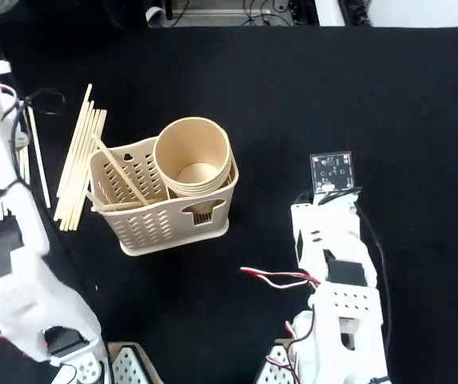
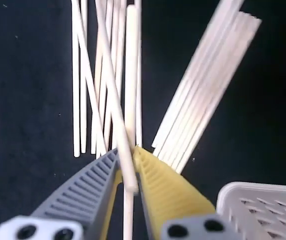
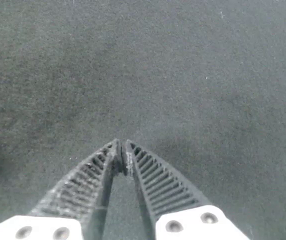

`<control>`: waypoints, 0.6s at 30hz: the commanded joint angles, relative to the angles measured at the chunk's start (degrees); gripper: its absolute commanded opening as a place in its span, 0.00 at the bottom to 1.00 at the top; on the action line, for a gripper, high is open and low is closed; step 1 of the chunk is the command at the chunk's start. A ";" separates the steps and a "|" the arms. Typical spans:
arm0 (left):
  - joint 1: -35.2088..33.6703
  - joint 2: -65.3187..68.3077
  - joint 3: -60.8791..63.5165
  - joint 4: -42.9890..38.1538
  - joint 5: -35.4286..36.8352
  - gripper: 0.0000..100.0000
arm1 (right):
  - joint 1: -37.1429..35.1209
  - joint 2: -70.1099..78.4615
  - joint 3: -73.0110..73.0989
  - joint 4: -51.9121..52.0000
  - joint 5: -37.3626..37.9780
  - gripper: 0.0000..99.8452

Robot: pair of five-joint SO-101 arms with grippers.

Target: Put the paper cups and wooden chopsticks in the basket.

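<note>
From above, tan paper cups (image 1: 179,144) sit in the beige slotted plastic basket (image 1: 153,226). Pale wooden chopsticks (image 1: 81,160) lie by the black table's (image 1: 333,96) left edge. Left wrist: the left gripper (image 2: 126,152) pinches two sticks, one near its end, so it may pivot free. Right wrist: the right gripper (image 3: 122,145) is clenched and empty.

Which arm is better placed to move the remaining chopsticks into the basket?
Left. The left gripper is shut on two chopsticks, with the loose chopsticks right beside the basket. The right gripper is shut over bare table, away from them.
</note>
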 commanded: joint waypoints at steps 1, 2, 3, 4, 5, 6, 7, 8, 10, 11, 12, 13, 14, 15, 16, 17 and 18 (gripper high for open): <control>1.89 -12.84 9.71 -4.84 -0.53 0.03 | -0.44 0.31 -0.31 -1.14 0.53 0.01; 2.42 -16.53 13.58 -6.95 -0.53 0.03 | -0.44 0.31 -0.31 -1.14 0.53 0.01; 2.86 -20.31 18.07 -9.32 -0.53 0.03 | -0.44 0.31 -0.31 -1.14 0.53 0.01; 3.30 -24.62 22.55 -12.13 -0.53 0.03 | -0.44 0.31 -0.31 -1.14 0.53 0.01; 3.82 -29.19 27.30 -14.95 -0.53 0.03 | -0.44 0.31 -0.31 -1.14 0.53 0.01; 4.35 -33.76 32.04 -17.93 -0.53 0.03 | -0.53 0.31 -0.31 -1.14 0.53 0.01; 4.88 -38.68 36.44 -21.01 -0.53 0.03 | -0.53 0.31 -0.31 -1.14 0.53 0.01; 5.23 -43.78 40.84 -24.09 -0.53 0.03 | -0.53 0.31 -0.31 -1.14 0.53 0.01; 6.20 -53.63 49.19 -30.07 -0.26 0.03 | -0.53 0.31 -0.31 -1.14 0.53 0.01; 6.64 -58.46 52.70 -32.88 -0.18 0.03 | -0.53 0.31 -0.31 -1.14 0.53 0.01; 7.08 -62.95 55.96 -35.60 -0.09 0.03 | -0.53 0.31 -0.31 -1.14 0.53 0.01; 7.60 -67.25 58.95 -37.98 -0.09 0.03 | -0.53 0.31 -0.31 -1.14 0.53 0.01; 8.13 -71.30 61.32 -40.26 -0.09 0.03 | -0.53 0.31 -0.31 -1.14 0.53 0.01; 8.66 -75.08 63.43 -42.29 -0.09 0.03 | -0.53 0.31 -0.31 -1.14 0.53 0.01; 9.27 -78.95 65.36 -44.31 0.00 0.03 | -0.62 0.31 -0.31 -1.14 0.53 0.01; 9.89 -82.73 67.03 -46.42 0.00 0.03 | -0.62 0.31 -0.31 -1.14 0.53 0.01; 10.59 -86.15 68.44 -48.26 0.00 0.03 | -0.62 0.31 -0.31 -1.14 0.53 0.01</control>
